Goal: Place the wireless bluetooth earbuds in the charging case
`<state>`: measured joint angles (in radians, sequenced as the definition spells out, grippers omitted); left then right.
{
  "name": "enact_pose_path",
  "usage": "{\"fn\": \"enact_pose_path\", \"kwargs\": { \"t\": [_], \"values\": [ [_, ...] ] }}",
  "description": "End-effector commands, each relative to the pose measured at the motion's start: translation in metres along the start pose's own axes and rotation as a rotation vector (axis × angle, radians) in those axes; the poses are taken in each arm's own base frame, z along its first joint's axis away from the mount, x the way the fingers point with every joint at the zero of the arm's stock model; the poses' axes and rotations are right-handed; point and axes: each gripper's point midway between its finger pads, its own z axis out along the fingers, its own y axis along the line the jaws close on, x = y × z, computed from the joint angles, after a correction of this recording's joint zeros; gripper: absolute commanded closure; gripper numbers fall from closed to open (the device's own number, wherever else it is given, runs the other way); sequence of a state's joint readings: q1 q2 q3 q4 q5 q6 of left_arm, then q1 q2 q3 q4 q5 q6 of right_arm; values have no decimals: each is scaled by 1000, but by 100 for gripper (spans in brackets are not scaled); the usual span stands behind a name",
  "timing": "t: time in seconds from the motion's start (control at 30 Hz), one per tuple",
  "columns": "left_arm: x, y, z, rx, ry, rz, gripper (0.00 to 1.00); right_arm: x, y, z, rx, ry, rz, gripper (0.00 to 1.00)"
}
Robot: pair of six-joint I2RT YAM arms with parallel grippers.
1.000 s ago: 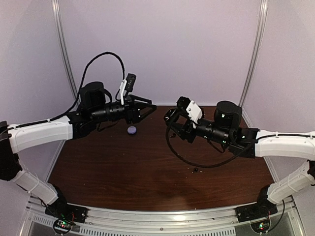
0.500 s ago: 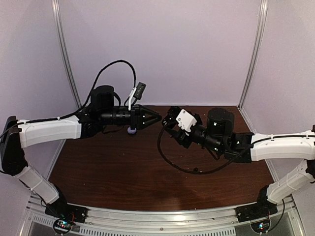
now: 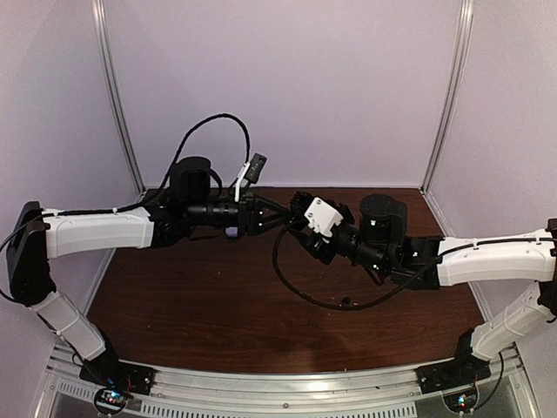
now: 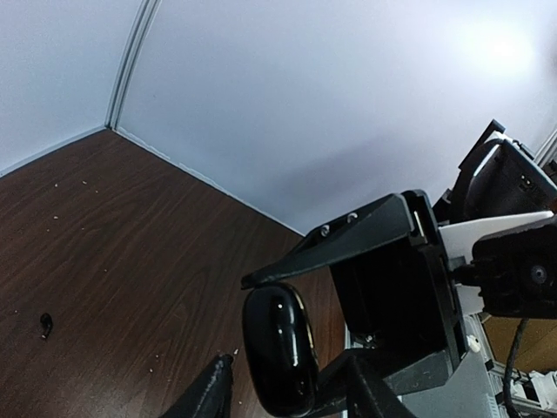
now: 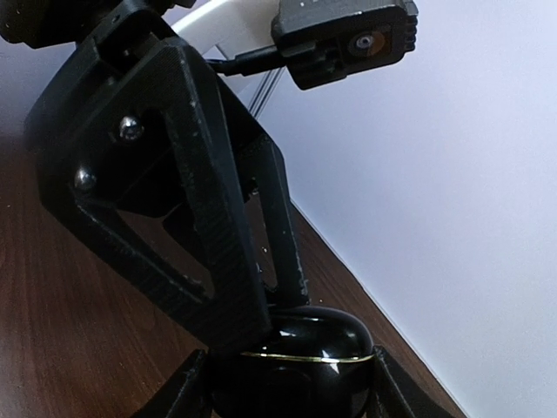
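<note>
— What are you holding?
— I'm gripping the charging case (image 5: 300, 361) in my right gripper (image 5: 291, 387). It's glossy black with a thin gold line running around it, and my jaws are sitting on either side of it at the bottom edge.
— And the big black thing above?
— The left gripper (image 5: 274, 313) is hanging over the case from the upper left, its tips touching the case top. I'm not seeing whether it's gripping.
— Anything else?
— Its wrist camera (image 5: 348, 39) is facing me up top. The brown table (image 5: 52, 331) and pale wall (image 5: 452, 218) are showing behind.
</note>
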<state>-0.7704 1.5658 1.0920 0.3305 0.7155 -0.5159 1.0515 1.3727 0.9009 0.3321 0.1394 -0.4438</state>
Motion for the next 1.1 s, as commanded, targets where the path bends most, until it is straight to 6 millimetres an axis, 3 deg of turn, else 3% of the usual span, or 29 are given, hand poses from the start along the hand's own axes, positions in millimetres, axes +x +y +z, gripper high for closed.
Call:
{"fn": "enact_pose_path", "kwargs": {
  "t": [0.0, 0.23, 0.53, 0.7, 0.83, 1.07],
  "values": [
    [-10, -11, 6, 49, -31, 32, 55, -16, -10, 3, 51, -22, 1, 49],
    [-9, -11, 9, 62, -27, 32, 64, -16, -12, 5, 66, -14, -6, 48],
    [-11, -12, 12, 81, -25, 31, 83, -15, -12, 5, 71, -14, -16, 45],
    [-13, -14, 9, 68, -25, 64, 90, -12, -12, 2, 73, -8, -12, 37],
    [-13, -10, 4, 24, -22, 107, 94, -5, -15, 0, 74, 7, 2, 22],
    [-11, 0, -12, -22, -14, 185, 96, 2, -1, -5, -61, 16, 61, 14]
  ]
}}
